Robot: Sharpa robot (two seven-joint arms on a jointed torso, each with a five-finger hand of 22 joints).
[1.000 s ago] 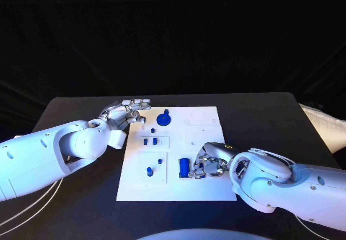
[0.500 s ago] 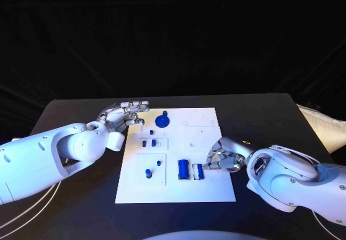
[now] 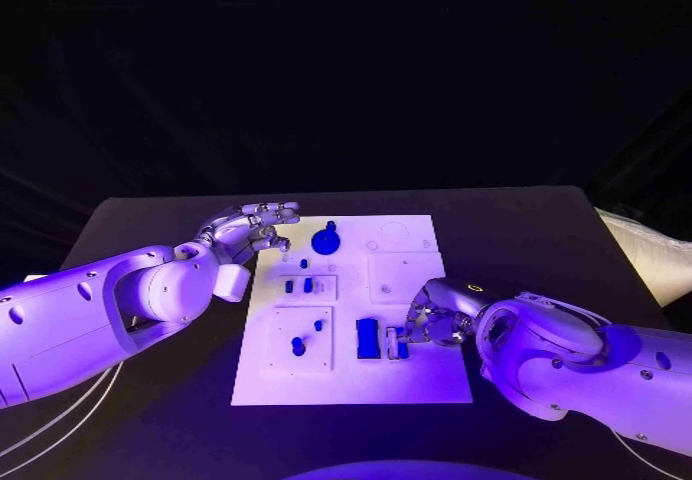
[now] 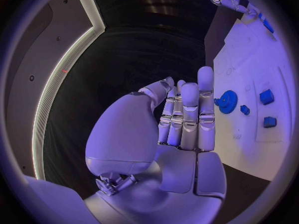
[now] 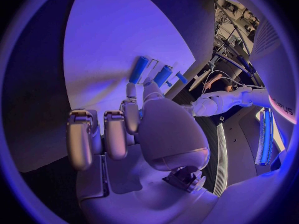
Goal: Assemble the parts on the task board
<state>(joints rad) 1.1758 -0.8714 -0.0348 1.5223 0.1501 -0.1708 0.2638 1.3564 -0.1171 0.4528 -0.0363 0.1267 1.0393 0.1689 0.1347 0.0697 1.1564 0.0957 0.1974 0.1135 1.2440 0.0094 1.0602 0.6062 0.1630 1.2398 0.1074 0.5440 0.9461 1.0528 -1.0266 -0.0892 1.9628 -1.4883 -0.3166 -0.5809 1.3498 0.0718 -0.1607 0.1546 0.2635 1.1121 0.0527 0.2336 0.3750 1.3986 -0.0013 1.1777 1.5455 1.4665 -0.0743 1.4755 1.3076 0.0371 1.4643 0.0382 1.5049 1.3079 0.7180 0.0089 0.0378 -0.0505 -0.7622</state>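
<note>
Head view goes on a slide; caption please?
Right hand at the blue blocks on the task board; left hand beside its far corner.

Robot lab: black-draped backdrop, black table, white task board.

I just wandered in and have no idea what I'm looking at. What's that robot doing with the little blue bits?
It is fitting small blue parts into a white task board on a black table. The right hand reaches at the board's near right side, fingertips by the two upright blue blocks; whether it grips one is unclear. The left hand hovers empty, fingers partly curled, at the far left edge beside a blue gear.
</note>
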